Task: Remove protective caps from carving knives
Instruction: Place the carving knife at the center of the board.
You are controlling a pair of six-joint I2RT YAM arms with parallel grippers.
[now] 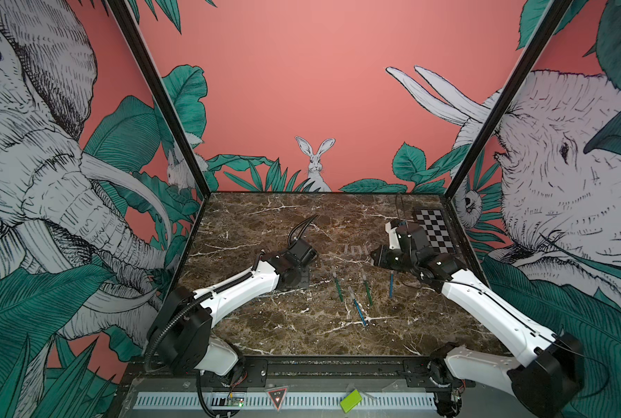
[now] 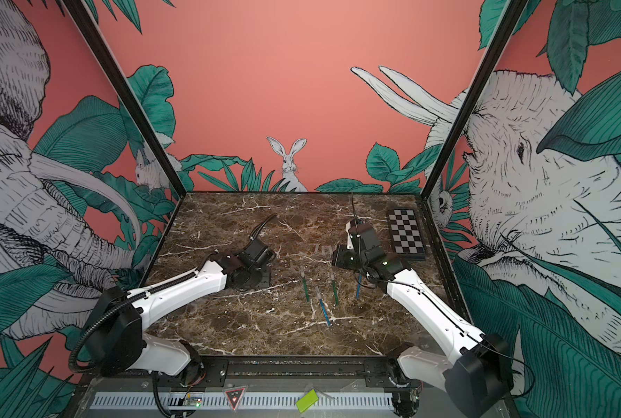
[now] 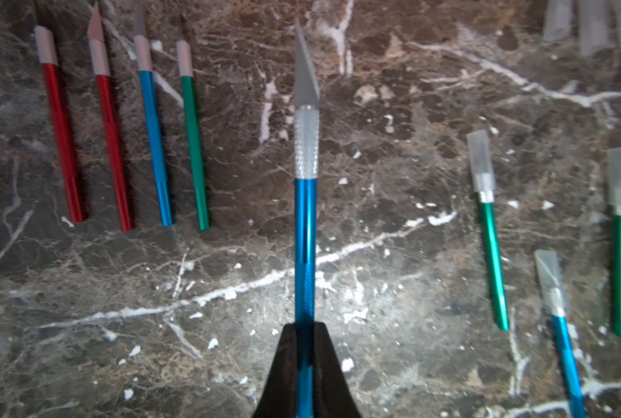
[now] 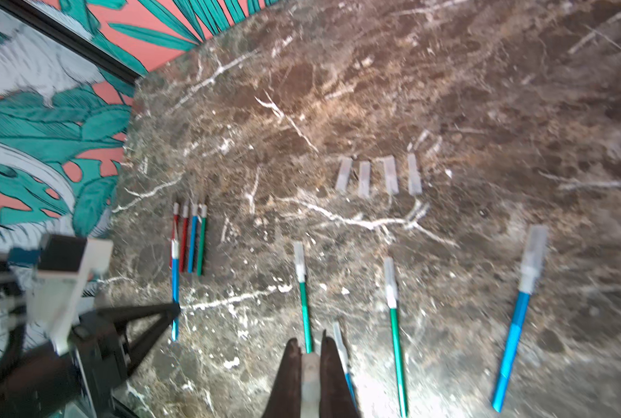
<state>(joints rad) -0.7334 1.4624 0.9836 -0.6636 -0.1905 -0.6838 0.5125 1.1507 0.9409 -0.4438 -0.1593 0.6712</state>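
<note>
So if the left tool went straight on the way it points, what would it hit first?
Nothing lying there, it seems. The left tool holds a blue knife, whose bare blade leads toward bare table; the other knives lie off to the sides. Depth is unclear.

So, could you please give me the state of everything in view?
left gripper, shut on held blue knife
held blue knife, blade bare
right gripper, shut on held cap
row knives, four, uncapped
loose caps, four, lying in a row
capped knives, four, caps on
</note>
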